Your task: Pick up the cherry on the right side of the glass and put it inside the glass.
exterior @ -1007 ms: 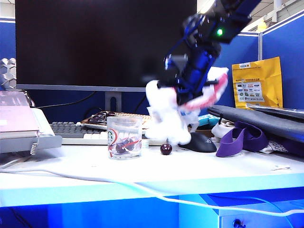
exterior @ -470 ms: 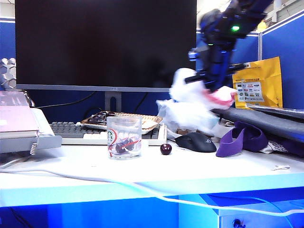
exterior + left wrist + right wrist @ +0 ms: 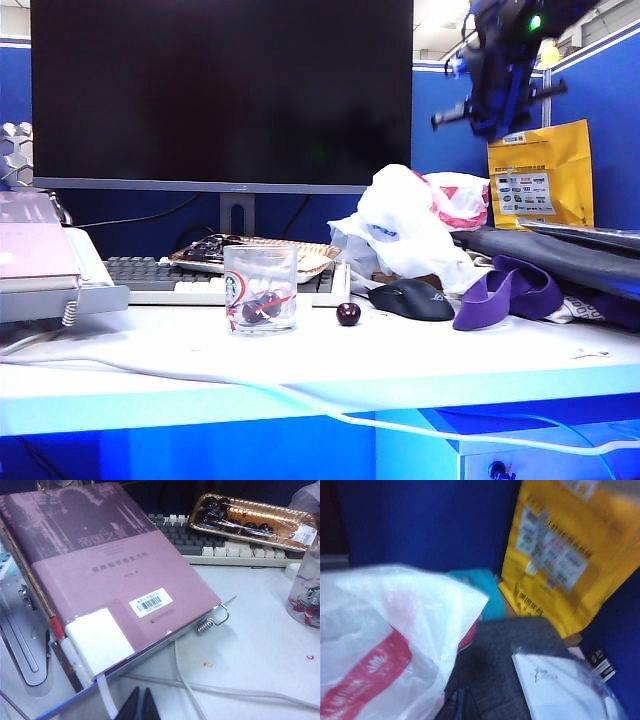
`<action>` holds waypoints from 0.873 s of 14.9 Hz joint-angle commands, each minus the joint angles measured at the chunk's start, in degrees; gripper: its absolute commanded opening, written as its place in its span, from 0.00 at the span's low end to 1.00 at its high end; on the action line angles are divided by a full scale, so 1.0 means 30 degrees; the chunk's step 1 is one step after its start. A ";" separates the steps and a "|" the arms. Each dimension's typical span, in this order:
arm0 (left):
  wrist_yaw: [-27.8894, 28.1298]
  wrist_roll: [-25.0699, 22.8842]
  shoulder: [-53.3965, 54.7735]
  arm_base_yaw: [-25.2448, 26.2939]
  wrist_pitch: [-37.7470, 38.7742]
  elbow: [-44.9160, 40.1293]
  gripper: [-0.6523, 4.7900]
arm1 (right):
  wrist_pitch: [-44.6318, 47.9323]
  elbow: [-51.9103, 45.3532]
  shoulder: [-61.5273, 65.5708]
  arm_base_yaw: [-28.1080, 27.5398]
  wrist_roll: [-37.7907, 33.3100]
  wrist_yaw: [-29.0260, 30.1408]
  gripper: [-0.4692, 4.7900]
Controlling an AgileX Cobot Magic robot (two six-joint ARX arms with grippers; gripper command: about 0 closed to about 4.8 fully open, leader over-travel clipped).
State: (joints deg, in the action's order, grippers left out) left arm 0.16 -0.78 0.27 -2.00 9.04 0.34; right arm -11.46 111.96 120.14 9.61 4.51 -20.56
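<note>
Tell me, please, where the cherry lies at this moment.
In the exterior view the cherry lies on the white table, just right of the glass and left of the black mouse, touching neither.

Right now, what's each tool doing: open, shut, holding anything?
Left tool: shut, empty, parked beside the pink book.
Right tool: shut, empty, high above the white plastic bag, far from the cherry.

dark maroon cherry [image 3: 348, 314]; clear glass [image 3: 261, 289], green-white logo, red markings; black mouse [image 3: 411, 299].
</note>
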 commanded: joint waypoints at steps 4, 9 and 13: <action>-0.0080 -0.0087 -0.0058 0.0015 0.0233 -0.0007 0.11 | -0.5289 0.1450 -0.0328 0.0474 -0.3898 1.0397 0.08; -0.0073 -0.0087 -0.0058 0.0015 0.0233 -0.0007 0.11 | -1.1052 0.1413 -0.0197 0.1319 -0.5020 1.3442 0.08; -0.0073 -0.0087 -0.0058 0.0015 0.0233 -0.0007 0.11 | -1.2458 0.1413 -0.0044 0.2412 -0.5020 1.4804 0.08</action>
State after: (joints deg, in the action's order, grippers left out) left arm 0.14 -0.80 0.27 -2.00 9.04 0.34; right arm -48.64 116.03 120.38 16.08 -10.52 22.68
